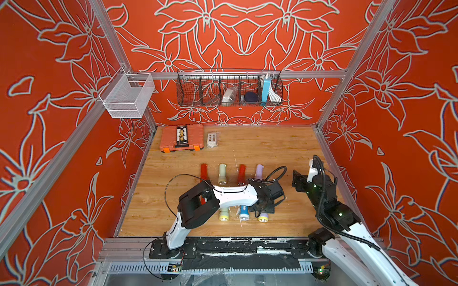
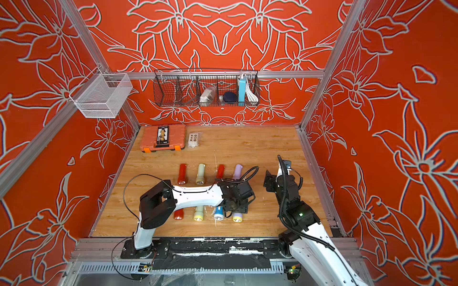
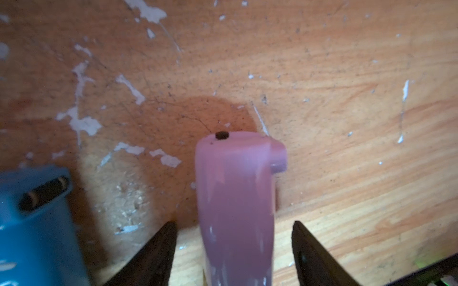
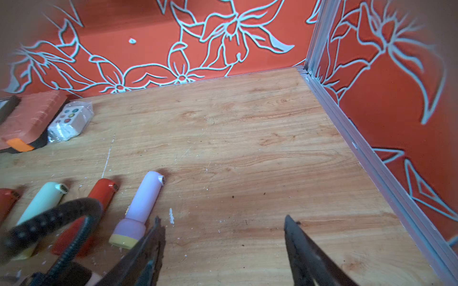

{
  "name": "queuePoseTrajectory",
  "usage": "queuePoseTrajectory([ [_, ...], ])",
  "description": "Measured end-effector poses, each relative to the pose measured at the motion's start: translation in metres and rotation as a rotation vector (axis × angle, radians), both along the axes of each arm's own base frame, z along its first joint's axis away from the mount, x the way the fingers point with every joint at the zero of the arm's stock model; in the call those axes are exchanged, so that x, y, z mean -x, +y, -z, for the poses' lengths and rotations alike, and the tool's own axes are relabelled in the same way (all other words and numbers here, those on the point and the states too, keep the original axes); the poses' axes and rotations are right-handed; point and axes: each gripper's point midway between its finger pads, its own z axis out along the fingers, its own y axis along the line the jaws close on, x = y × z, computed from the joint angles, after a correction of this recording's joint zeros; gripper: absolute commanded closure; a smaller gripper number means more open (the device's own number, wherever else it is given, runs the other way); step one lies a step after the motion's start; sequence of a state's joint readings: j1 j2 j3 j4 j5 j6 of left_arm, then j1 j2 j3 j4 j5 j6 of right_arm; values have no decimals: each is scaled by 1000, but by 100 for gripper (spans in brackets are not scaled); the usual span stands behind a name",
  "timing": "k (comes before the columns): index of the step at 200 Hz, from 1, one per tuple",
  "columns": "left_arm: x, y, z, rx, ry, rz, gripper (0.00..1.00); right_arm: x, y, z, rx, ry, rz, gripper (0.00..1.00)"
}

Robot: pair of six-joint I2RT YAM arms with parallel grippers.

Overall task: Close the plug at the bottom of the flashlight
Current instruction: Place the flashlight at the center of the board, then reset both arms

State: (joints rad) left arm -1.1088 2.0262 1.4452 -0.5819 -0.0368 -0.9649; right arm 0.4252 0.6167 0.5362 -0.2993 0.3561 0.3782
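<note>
A purple flashlight (image 3: 235, 198) with a yellow head lies in the front row on the wooden table (image 1: 272, 148), also seen in both top views (image 1: 263, 218) (image 2: 237, 217). My left gripper (image 3: 233, 224) (image 1: 264, 206) hangs over it, open, one finger (image 3: 163, 247) on each side with a gap to the body. The flashlight's bottom end (image 3: 238, 143) shows a small black dot and a side tab; the plug's state is unclear. My right gripper (image 4: 223, 219) (image 1: 296, 178) stands open over bare wood to the right, holding nothing.
A blue flashlight (image 3: 37, 222) lies just beside the purple one. Several more flashlights lie in two rows, among them a purple one (image 4: 146, 198) at the back. An orange tool case (image 1: 182, 137) and a wrapped remote (image 1: 213, 140) sit at the back left. Wire baskets (image 1: 229, 89) hang on the wall.
</note>
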Motion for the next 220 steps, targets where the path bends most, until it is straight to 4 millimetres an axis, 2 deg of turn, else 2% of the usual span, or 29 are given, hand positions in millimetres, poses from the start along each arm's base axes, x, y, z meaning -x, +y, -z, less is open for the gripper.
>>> queuePoseTrajectory([
  [21,-5,1,-6,28,0,14,23,-8,-7,9,49,29,44,21],
  [46,-15,6,-28,83,-19,31,23,-25,-26,19,137,80,137,21],
  [74,-27,16,-54,144,-65,41,22,-53,-49,7,193,108,234,21],
  [95,-35,37,-74,173,-109,34,22,-72,-61,2,213,96,267,19],
  [109,-42,57,-89,187,-148,17,22,-81,-68,15,214,129,259,18],
  [142,-70,108,-122,215,-248,-48,21,-94,-84,61,178,244,234,18],
  [163,-96,156,-139,205,-331,-116,13,-92,-80,86,175,285,203,18],
  [190,-121,221,-156,156,-475,-179,10,-77,-82,123,190,339,198,18],
  [203,-130,251,-162,124,-546,-211,9,-74,-84,129,210,334,202,18],
  [220,-138,286,-164,90,-630,-255,5,-78,-88,124,236,279,216,18],
])
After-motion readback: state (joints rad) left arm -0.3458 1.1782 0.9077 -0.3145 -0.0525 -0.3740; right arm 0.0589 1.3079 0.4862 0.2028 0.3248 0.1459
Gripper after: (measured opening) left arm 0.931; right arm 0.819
